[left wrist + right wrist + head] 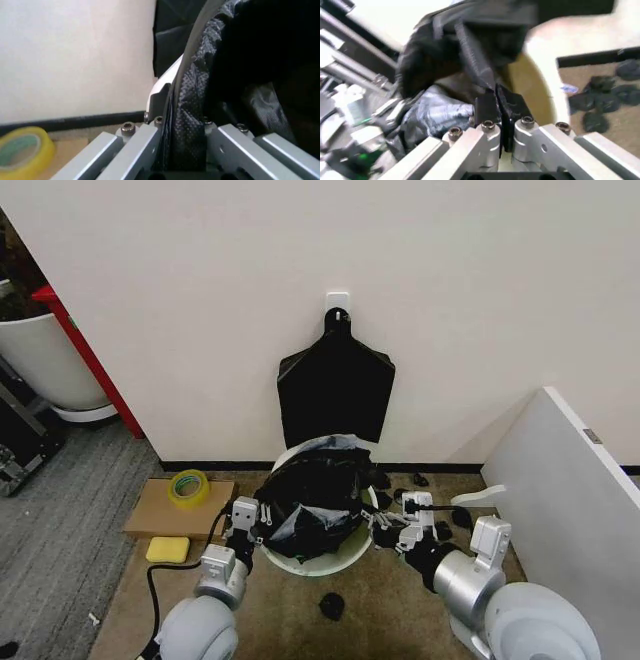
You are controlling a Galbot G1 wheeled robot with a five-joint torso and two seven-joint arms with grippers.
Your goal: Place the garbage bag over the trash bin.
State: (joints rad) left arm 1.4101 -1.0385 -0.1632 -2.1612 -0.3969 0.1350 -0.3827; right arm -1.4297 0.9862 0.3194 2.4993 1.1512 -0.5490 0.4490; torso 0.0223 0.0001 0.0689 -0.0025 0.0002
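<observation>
At the far left of the carpet, by the wall, a flat cardboard sheet (180, 507) carries a roll of yellow tape (187, 487); a yellow sponge (167, 549) lies on the floor at its near corner.

The left gripper (262, 530) is at the left rim of the bin (330, 563). In the left wrist view its fingers are drawn nearly together around a fold of the bag (312, 500), with the bin's pale rim just beside them, so it looks clamped on the film at the rim.

The bin stands on the carpet close to the wall, below a flat black fan-shaped bundle (335, 388) that hangs from a hook on the wall. The bag is heaped in and over the bin's mouth, bunched rather than spread; the near rim is bare.

The right gripper (386, 525) is at the bin's right rim. The right wrist view shows its fingers closed on a pinch of black film beside the cream wall of the bin.

The bag is probably very light, limp and slippery; it will crumple rather than hold a shape and could tear or slide out of a shallow pinch. The open hem is the place to take it, at opposite sides, stretching it out over the rolled rim.

Right of the bin, small black scraps (420, 479) lie along the skirting, and a white panel (560, 490) slants across the right.
</observation>
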